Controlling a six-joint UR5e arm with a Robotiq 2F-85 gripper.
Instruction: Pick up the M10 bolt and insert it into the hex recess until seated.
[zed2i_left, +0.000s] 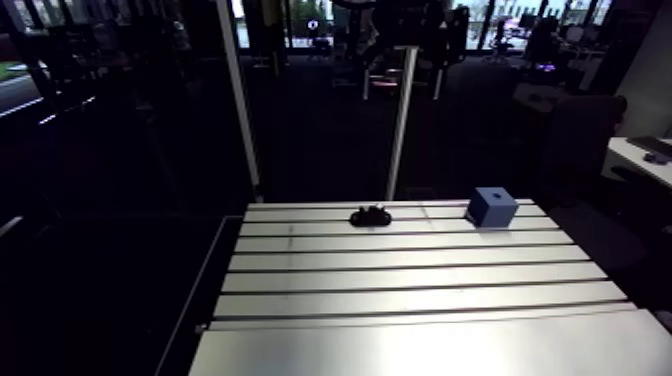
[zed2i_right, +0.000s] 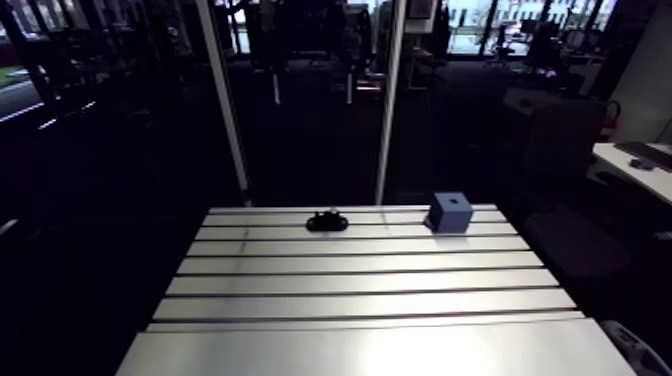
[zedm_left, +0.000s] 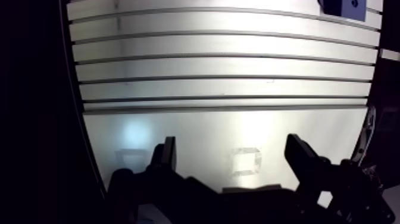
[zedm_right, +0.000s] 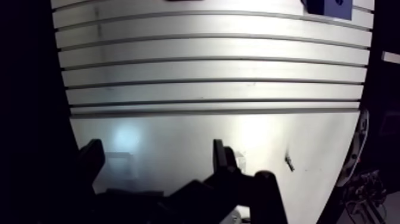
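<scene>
**Operator:** While the pincer (zedm_left: 232, 146) is hanging over the smooth near strip of the bench (zed2i_left: 400, 300), what state is it showing?

**Technician:** In the wrist view its two fingers (zedm_left: 168, 154) are standing wide apart. Nothing is sitting between them, so it is gripping nothing.

**Operator:** Where is the M10 bolt lying?

**Technician:** The M10 bolt (zed2i_left: 370, 216) is lying on the smooth near strip of the bench, just right of the pincer's fingers. A blue block (zed2i_left: 492, 207) is standing on the far slotted rows, well apart from the bolt. The hex recess is not resolving from here, though I am judging that the block is carrying it.

**Operator:** How is the bolt going to handle?

**Technician:** I am expecting a stiff metal part, dense for its size, smooth and inclined to roll or slip. I am advising a grip across the shank, squarely and close under the head, leaving the end that enters the recess free.

**Operator:** How is it looking?

**Technician:** It is showing as a small, low, black shape lying flat on the bright aluminium. Head and thread are not separating at this range.
</scene>
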